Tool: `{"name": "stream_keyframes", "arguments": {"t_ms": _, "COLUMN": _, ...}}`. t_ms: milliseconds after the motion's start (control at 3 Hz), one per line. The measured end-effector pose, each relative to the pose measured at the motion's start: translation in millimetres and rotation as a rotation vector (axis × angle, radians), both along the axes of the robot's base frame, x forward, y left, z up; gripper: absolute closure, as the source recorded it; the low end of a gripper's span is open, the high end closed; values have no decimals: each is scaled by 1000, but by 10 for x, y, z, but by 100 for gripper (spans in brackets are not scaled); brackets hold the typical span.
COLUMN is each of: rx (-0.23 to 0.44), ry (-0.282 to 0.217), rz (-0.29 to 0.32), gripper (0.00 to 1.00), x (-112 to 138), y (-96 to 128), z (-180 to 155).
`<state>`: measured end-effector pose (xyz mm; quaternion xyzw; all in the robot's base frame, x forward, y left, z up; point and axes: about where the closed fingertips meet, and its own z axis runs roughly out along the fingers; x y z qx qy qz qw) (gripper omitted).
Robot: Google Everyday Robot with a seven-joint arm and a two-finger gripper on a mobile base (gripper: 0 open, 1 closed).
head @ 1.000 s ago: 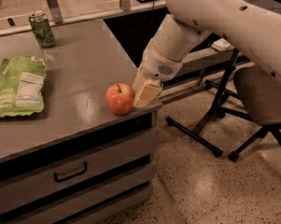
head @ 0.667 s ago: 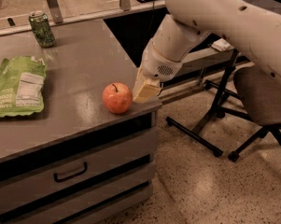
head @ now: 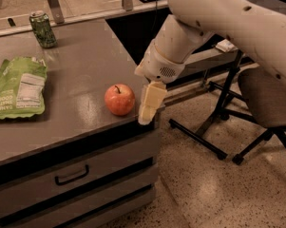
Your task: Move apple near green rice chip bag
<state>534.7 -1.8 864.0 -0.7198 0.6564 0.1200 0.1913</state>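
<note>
- Camera view: the apple stood upright on the desk, close to its front right corner, with the stem on top.
- The gripper hung just beside the apple on its right, at the very edge of the desk, pointing down from the big white arm.
- The jaws were spread wide, with one finger low and the other up by the wrist. The apple was beside them, not between them.
- Compared with one second before, the apple had slid a little to the left, toward the bag. The gripper, which was against the apple then, now sat at about the same height, and a thin gap showed between the two.
- The green rice chip bag lay flat at the left side of the desk, well apart from the apple, with bare desk between them. A green can stood behind the bag, at the far edge.
- My judgement: the small push was only a beginning. The task was hardly advanced, because most of the way to the bag remained.
- The apple is round and could roll, so a new push or a real grasp probably needs care.
</note>
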Motion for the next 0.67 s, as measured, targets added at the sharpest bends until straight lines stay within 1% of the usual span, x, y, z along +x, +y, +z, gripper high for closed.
{"name": "stream_keyframes", "arguments": {"t_ms": 333, "rx": 116, "ry": -6, "rz": -1, "gripper": 0, "x": -35, "y": -47, "z": 42}}
{"name": "stream_keyframes", "arguments": {"t_ms": 667, "rx": 236, "ry": -16, "rz": 34, "gripper": 0, "x": -8, "y": 110, "z": 89}}
